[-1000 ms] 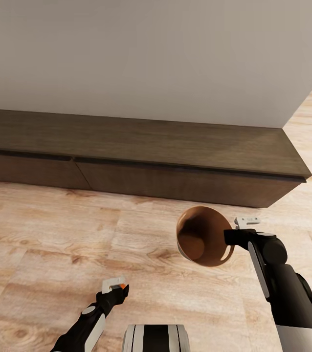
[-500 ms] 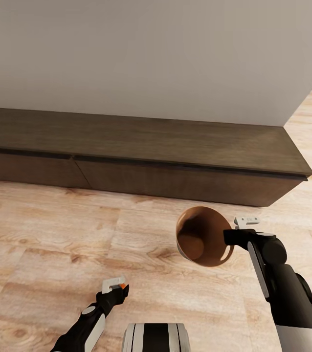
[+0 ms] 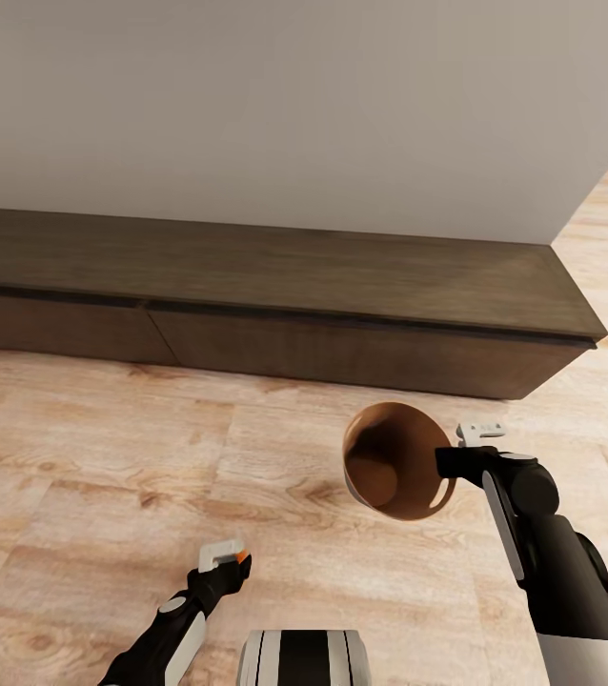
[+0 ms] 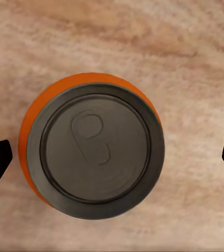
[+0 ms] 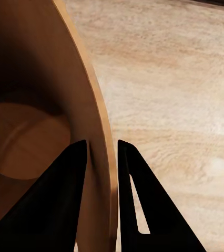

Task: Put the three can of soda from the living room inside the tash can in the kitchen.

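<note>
Left hand (image 3: 231,562): open around an orange soda can (image 4: 91,149) on the wood floor (image 3: 104,457) | Right hand (image 5: 101,157): clamped on the bin (image 3: 390,467) rim, bin tilted | Cabinet (image 3: 275,286) along the wall

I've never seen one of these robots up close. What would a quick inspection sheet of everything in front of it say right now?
Surface: light wood floor, with a long low dark-wood cabinet against a pale wall.
Job's things: one orange can of soda seen end-on between the left hand's fingers; the trash can, copper-brown inside, held tilted above the floor, no can seen in it.
Clutter: nothing seen.
Hands: the left hand is open around the can, of which an orange edge peeks out in the head view; the right hand pinches the trash can's rim, one finger inside and one outside.
Cables: nothing seen.
Surroundings: the floor continues past the wall's corner at far right.
</note>
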{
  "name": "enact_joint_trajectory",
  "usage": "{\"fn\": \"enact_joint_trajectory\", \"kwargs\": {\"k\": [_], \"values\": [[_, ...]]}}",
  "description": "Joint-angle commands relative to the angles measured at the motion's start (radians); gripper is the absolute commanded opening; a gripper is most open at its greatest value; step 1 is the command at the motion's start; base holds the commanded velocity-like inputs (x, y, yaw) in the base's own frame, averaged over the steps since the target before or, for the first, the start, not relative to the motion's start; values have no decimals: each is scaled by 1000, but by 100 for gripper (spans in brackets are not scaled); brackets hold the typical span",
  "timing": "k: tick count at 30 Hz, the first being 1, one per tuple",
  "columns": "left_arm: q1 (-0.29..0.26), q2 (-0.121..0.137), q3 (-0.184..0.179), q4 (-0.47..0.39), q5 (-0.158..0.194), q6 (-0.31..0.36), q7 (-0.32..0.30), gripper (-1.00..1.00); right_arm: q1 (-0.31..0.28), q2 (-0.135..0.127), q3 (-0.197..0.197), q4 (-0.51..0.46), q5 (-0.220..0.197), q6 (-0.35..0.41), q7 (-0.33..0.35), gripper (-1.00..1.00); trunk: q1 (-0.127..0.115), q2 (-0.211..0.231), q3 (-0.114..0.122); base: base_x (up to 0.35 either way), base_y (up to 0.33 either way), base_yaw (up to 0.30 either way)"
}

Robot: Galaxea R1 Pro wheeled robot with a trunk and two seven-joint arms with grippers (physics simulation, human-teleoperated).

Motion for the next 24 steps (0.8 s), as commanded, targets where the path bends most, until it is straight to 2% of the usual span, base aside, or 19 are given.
{"fn": "enact_joint_trajectory", "kwargs": {"k": [1, 24], "values": [[0, 0, 0, 0, 0, 0, 0, 100, 0, 0, 0, 0, -12, 0, 0, -100, 0, 0, 0, -24, 0, 0], [0, 0, 0, 0, 0, -3, -1, 100, -1, 1, 0, 0, -12, 0, 0, -100, 0, 0, 0, 15, 0, 0]]}}
